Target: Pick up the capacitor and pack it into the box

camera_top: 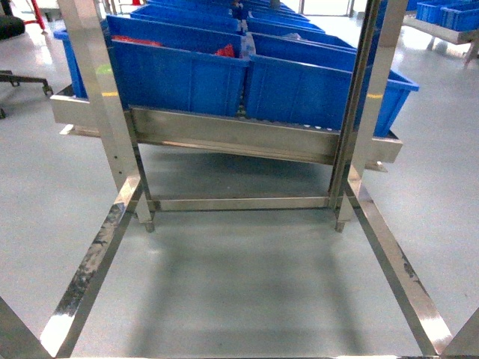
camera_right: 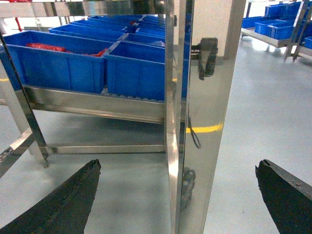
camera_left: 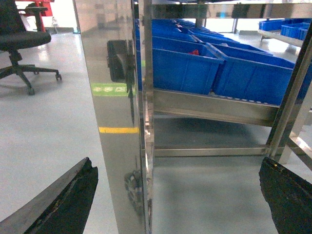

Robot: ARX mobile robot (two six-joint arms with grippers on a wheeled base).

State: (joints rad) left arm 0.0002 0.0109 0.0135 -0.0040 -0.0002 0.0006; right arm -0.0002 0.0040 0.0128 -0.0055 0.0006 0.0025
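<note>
**Nothing packed yet**

Both claws are released and empty: left claw (camera_left: 178,204) beside a steel post (camera_left: 117,122), right claw (camera_right: 178,202) likewise. I see blue bins (camera_top: 299,90) on the rack ahead, but no capacitor or box in view; all remains.

Left gripper (camera_left: 178,195) fingers (camera_left: 63,204) spread wide, steel rack post (camera_left: 119,112) betw. them; blue bins (camera_left: 214,68) behind, office chair (camera_left: 22,44) far left
</note>
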